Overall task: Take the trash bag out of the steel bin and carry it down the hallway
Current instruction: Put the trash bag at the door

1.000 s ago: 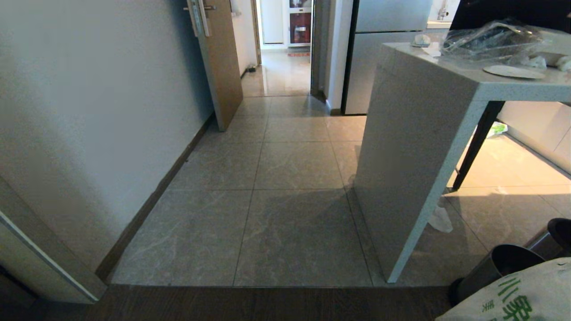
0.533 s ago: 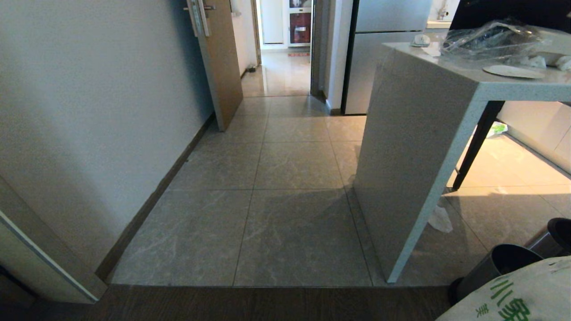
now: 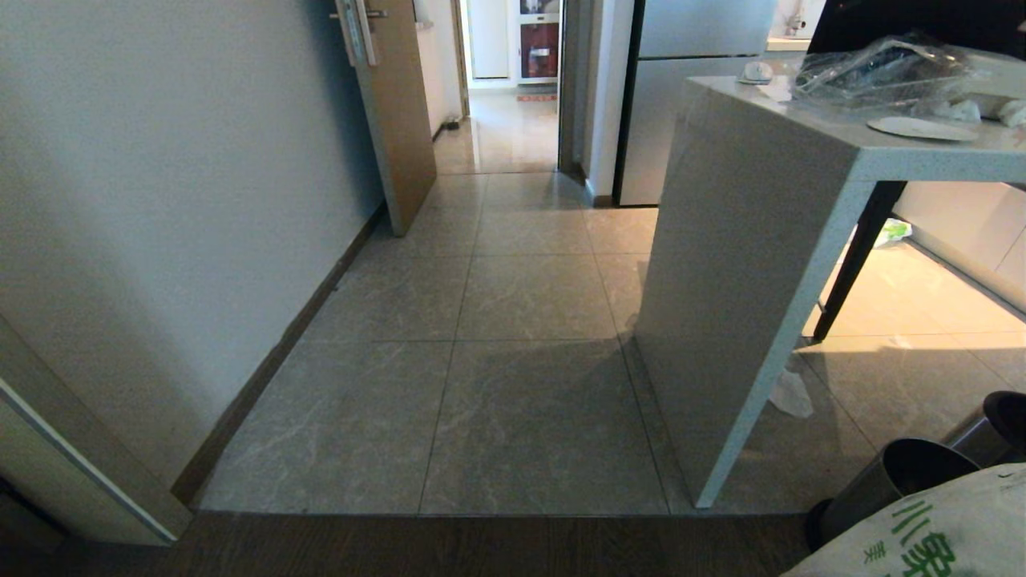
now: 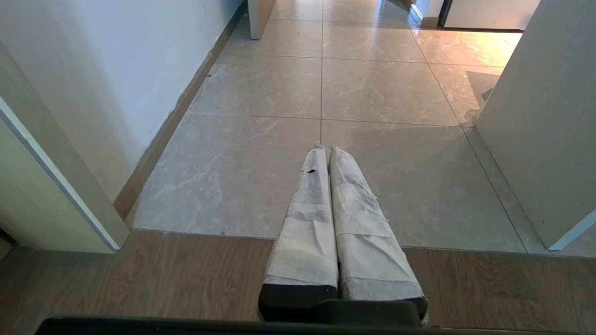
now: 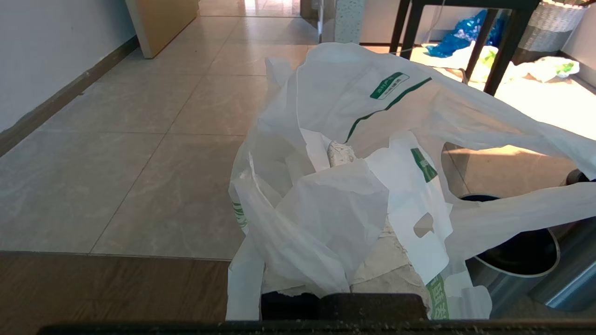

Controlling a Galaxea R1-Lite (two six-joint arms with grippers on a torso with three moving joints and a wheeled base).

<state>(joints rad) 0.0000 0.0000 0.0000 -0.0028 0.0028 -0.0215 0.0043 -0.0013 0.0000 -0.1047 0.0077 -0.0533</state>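
**Bag out of bin, carry leg not yet begun**

Nothing of note moves against the earlier head frames: floor, wall and counter sit where they were, and only the bag's printed corner at the lower right edge bobs a little, so base and arms look parked.

Position: the trash bag point(image 5: 344, 186) hangs clear of the steel bin point(image 5: 517, 260), which stands open and dark inside, just beside and below the bag, next to the white counter point(image 3: 745, 264). Head view shows the bag's green print at the bottom right corner point(image 3: 930, 537) with the bin point(image 3: 890, 481) just behind it. The hallway point(image 3: 513, 128) runs straight ahead past the wooden door point(image 3: 397, 112).

Step in hand, judged: removal done; transport comes next. To do it well, keep the load high enough that its slack bottom clears the bin rim, steer along the middle of the tiles between left wall and counter edge, and drive smoothly so the thin film does not swing or tear at the handle.

Right gripper point(image 5: 342, 288): fingers pressed together, buried in crumpled plastic, pinching the bag.

Left gripper point(image 4: 326, 151): padded fingers point(image 4: 307, 218) pressed together on nothing, pointing at bare tile.
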